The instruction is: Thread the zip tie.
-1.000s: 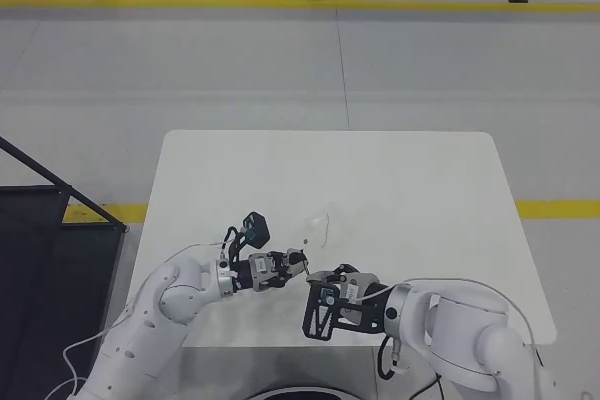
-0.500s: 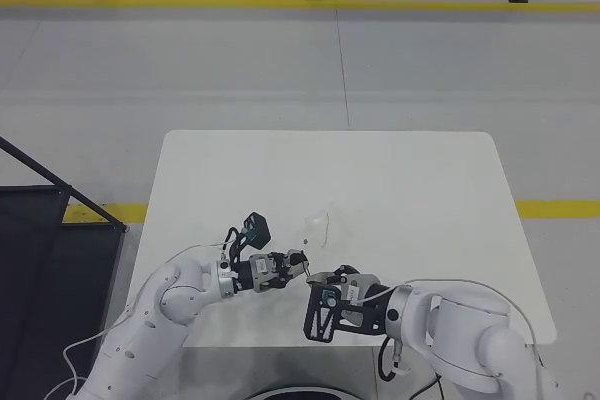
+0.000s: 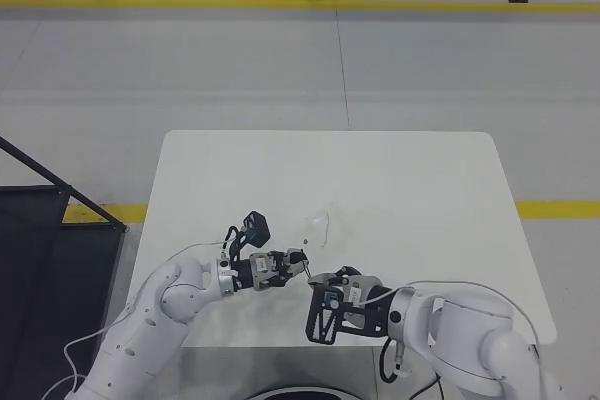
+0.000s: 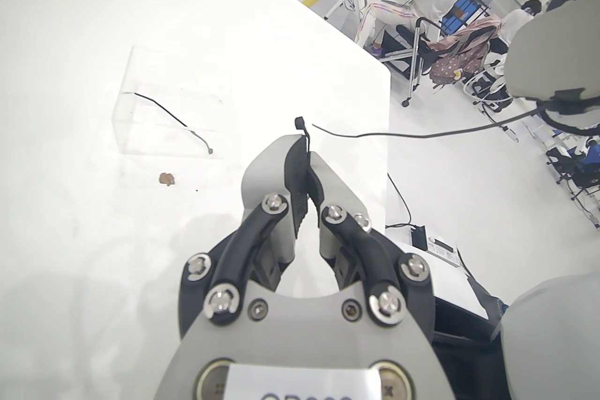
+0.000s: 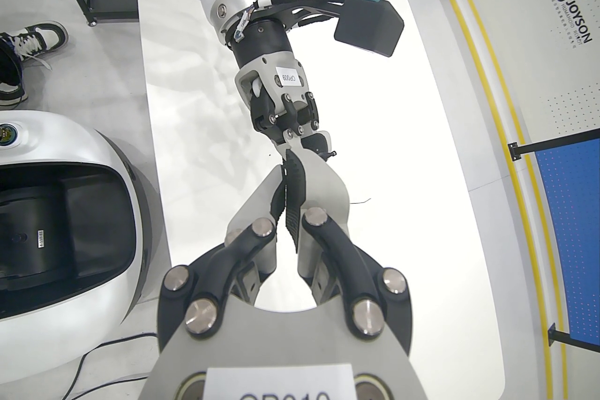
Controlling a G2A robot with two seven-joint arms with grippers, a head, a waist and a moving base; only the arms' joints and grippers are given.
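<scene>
A thin black zip tie is held between both grippers above the table's near edge. My left gripper point(image 4: 303, 148) point(image 3: 300, 266) is shut on it just below its square head point(image 4: 300, 123), which sticks up past the fingertips. The tie's strap point(image 4: 398, 135) runs in from the side, and its free tip ends just beside the head. My right gripper point(image 5: 291, 172) point(image 3: 317, 283) is shut on the strap, a short way above the left gripper point(image 5: 323, 149).
A clear plastic box point(image 4: 173, 106) point(image 3: 317, 228) stands on the white table point(image 3: 410, 190) just beyond the grippers, with another black zip tie point(image 4: 171, 116) inside. A small brown speck point(image 4: 166, 178) lies in front of it. The table's near edge point(image 3: 270, 345) is close below both arms.
</scene>
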